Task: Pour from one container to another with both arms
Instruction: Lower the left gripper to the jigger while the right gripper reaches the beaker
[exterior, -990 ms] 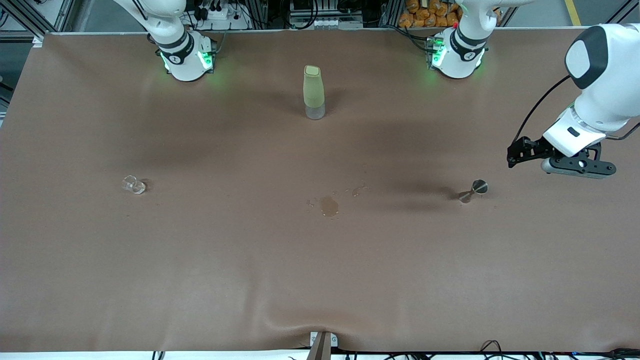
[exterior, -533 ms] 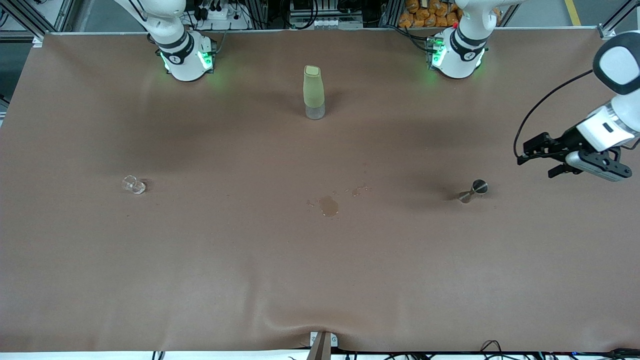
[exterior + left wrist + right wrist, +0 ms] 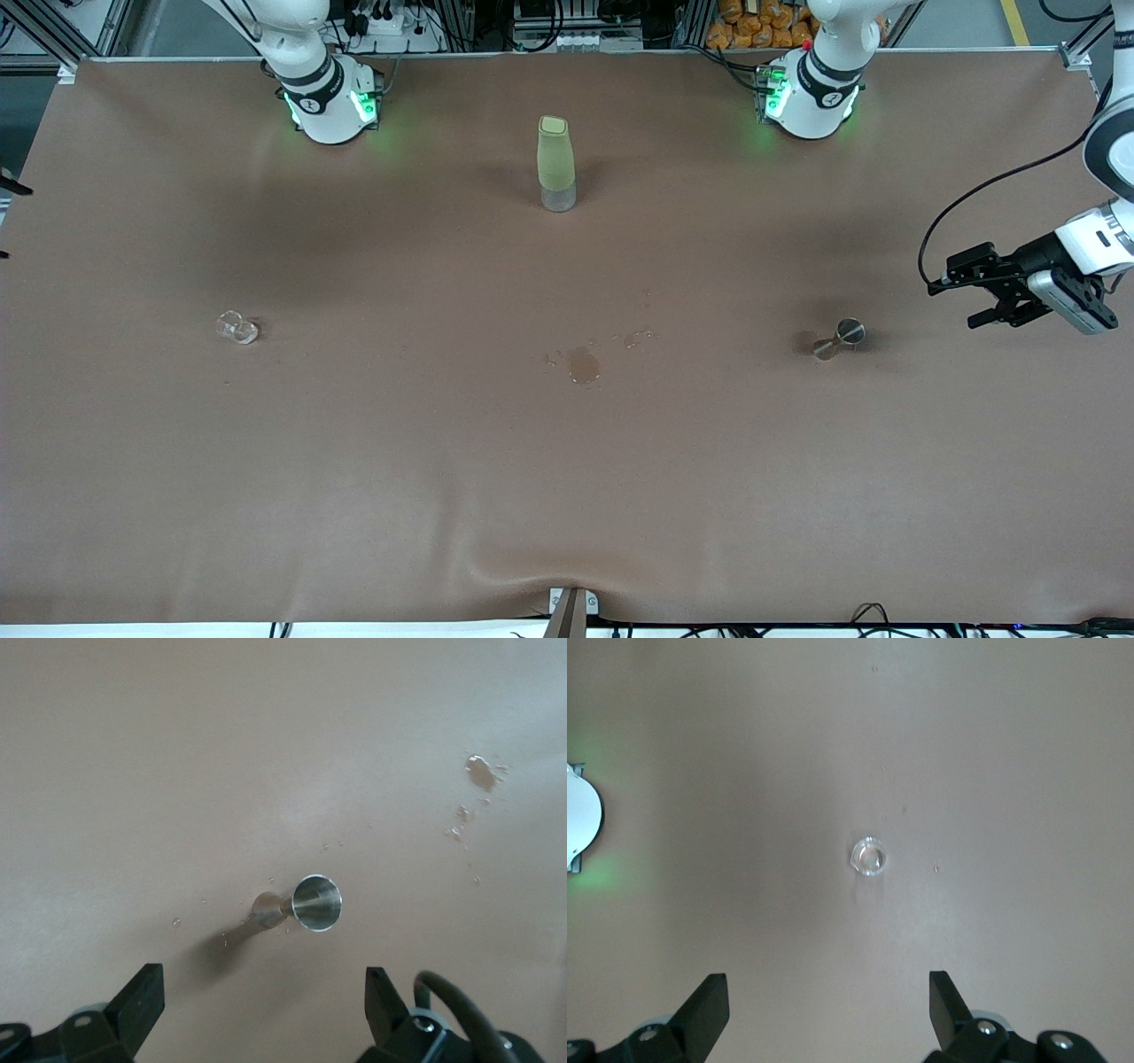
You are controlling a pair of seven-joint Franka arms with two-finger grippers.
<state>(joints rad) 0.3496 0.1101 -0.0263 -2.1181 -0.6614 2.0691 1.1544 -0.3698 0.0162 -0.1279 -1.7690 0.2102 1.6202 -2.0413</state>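
Hovering with fingers spread, left gripper sits at 3 o'clock of the upright jigger, right gripper over the standing glass cup, both judged ready for grasping.

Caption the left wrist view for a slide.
Open left gripper above upright steel jigger on brown table, spilled droplets nearby.

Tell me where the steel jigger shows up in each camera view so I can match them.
Front view: jigger stands on the table toward the left arm's end, beside the left gripper.
Left wrist view: jigger near the middle, between the open jaws.
Right wrist view: not in it.
Shared landmark: the spilled puddle, in front and left wrist views.
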